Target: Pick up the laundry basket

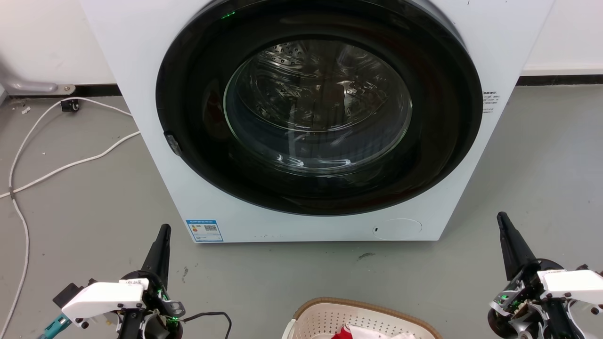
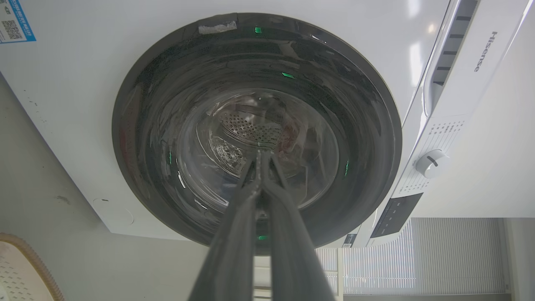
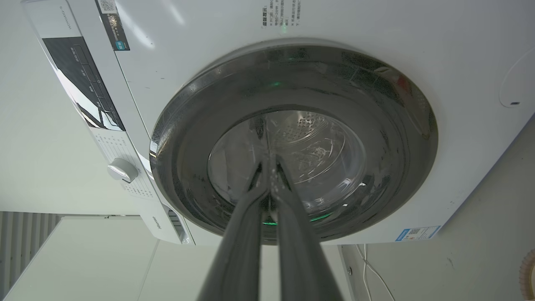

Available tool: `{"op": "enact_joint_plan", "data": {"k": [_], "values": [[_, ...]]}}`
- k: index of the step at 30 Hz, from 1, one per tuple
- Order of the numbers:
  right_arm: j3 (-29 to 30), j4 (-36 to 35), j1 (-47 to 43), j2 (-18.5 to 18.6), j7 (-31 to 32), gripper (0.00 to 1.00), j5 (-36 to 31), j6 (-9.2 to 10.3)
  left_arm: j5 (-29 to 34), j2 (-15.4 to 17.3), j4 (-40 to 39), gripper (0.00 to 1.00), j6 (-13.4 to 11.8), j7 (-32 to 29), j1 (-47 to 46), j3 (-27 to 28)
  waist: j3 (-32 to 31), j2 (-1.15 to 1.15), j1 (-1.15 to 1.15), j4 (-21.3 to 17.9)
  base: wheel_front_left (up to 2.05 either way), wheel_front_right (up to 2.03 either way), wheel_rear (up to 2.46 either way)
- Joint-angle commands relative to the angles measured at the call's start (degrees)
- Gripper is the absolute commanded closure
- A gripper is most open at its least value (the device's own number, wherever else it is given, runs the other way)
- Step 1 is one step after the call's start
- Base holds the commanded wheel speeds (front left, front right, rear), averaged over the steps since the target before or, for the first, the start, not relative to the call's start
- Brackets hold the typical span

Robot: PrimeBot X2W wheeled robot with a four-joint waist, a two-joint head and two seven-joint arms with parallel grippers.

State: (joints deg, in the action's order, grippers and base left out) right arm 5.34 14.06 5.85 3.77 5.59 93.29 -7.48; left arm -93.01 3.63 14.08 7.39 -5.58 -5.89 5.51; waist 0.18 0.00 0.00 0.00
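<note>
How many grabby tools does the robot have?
2. The left tool is at the lower left and the right tool at the lower right. Both are shut, and the laundry basket sits between them.

The left gripper (image 2: 262, 156) holds its fingers (image 2: 234, 242) tips together before the washing machine door (image 2: 138, 125), laundry basket (image 2: 16, 271) lower left.

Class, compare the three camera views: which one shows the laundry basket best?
The head view: the laundry basket sits at the bottom centre, showing its brown rim and perforated wall, though the frame cuts it off. The left wrist view catches a corner at lower left; the right wrist view, a rim sliver at the right edge.
</note>
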Motion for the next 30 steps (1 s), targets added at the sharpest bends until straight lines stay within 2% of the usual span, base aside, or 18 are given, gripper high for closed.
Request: {"op": "enact_joint_plan", "data": {"k": [1, 25, 26, 30], "values": [[0.1, 0.1, 0.6, -0.2, 0.1, 1.0, -0.2, -0.02, 0.1, 0.0, 0.0, 1.0, 0.2, -0.3, -0.5, 0.1, 0.0, 0.0, 0.0, 0.0, 0.0, 0.0, 0.0], [0.4, 0.1, 0.6, -0.4, 0.3, 1.0, -0.6, -0.02, 0.4, -0.2, 0.1, 1.0, 0.2, -0.4, -0.5, 0.4, 0.0, 0.0, 0.0, 0.0, 0.0, 0.0, 0.0], [0.4, 0.0, 0.0, -0.2, 0.3, 0.0, -0.2, 0.0, 0.2, -0.2, 0.0, 0.0, 0.0, -0.3, 0.0, 0.3, 0.0, 0.0, 0.0, 0.0, 0.0, 0.0, 0.0], [0.0, 0.4, -0.6, -0.3, -0.1, 0.0, -0.4, 0.0, 0.1, -0.4, 0.7, 0.0, 0.0, 0.2, 0.5, -0.1, 0.0, 0.0, 0.0, 0.0, 0.0, 0.0, 0.0]]}}
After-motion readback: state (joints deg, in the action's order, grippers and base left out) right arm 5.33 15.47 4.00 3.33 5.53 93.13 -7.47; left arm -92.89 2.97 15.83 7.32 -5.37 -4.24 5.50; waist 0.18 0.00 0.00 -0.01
